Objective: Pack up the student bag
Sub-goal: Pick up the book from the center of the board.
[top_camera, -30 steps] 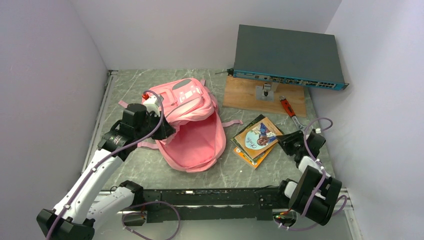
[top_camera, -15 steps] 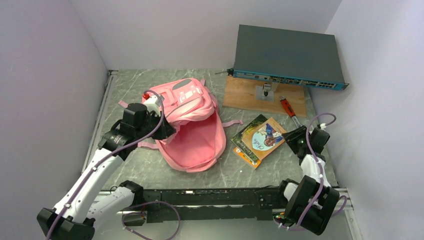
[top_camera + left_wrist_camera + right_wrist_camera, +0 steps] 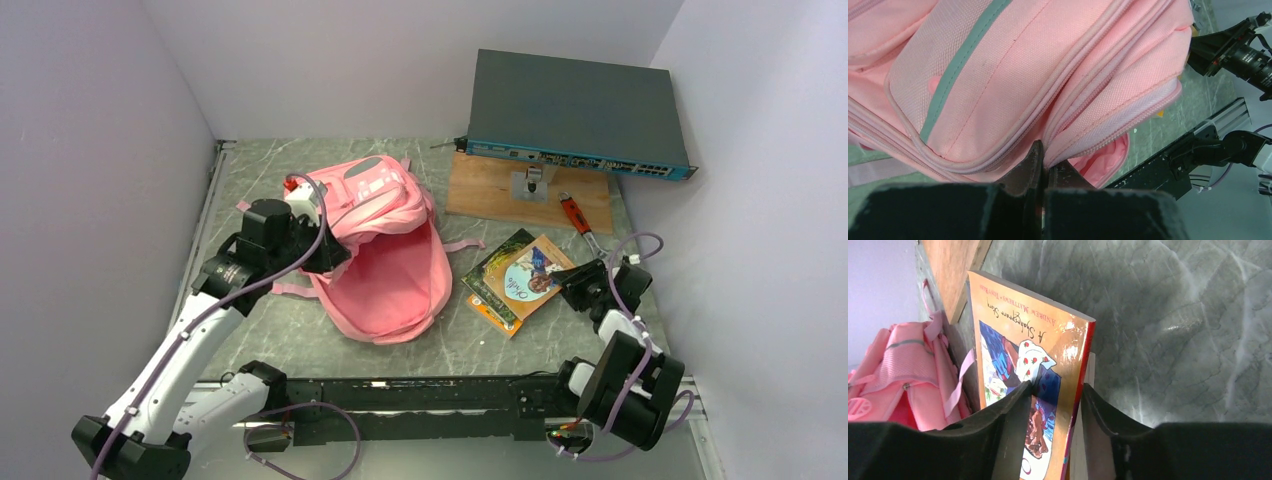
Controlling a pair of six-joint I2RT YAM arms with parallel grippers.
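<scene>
The student bag (image 3: 385, 265) lies on the worktop (image 3: 420, 345), a bit left of the middle. It is big, soft and pink. Its main mouth is open toward the near edge, so the pink inside shows.

The left pincer (image 3: 322, 255) is at the left side of the bag. In the left wrist view its fingers (image 3: 1030, 165) are pressed tight together, right at the zip edge of the bag's top flap. They seem to nip that thin edge between them, though the cloth in the gap is hard to see. The flap is held up off the bottom part of the bag.

To the right of the bag is a small pile of books. The right pincer (image 3: 1055, 400) is closing around the top book (image 3: 525, 275), which has a shiny orange cover with a picture on it. One finger is over the cover and the other is beyond the spine, with the gap still wider than the book. A green book (image 3: 485, 280) and another orange book (image 3: 497, 315) lie under it. Behind the pile are a wooden board (image 3: 490, 185), a red-handled tool (image 3: 573, 212) and a flat grey box (image 3: 575, 110).
</scene>
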